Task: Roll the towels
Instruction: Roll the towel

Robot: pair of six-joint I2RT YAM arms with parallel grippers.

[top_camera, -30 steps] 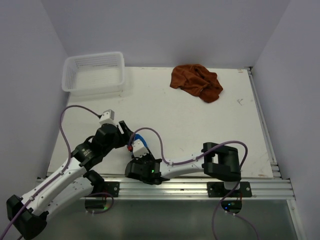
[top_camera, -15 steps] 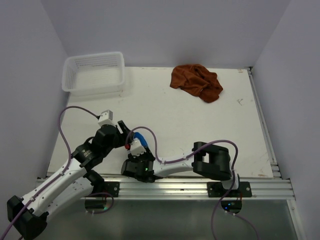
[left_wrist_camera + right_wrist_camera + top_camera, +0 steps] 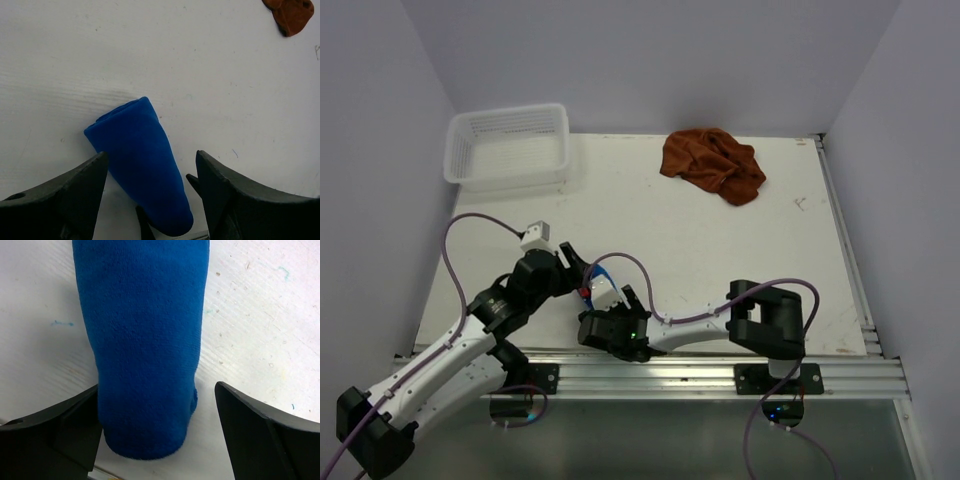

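Our left gripper (image 3: 151, 155) and right gripper (image 3: 156, 387) stand spread astride the rolled blue towel (image 3: 132, 137). We judge it soft, light and apt to unroll, so best pinched mid-roll.

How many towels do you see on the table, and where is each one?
2. The blue towel lies rolled near the front edge of the table; the rust-brown towel lies crumpled near the far edge, right of centre. No other shows.
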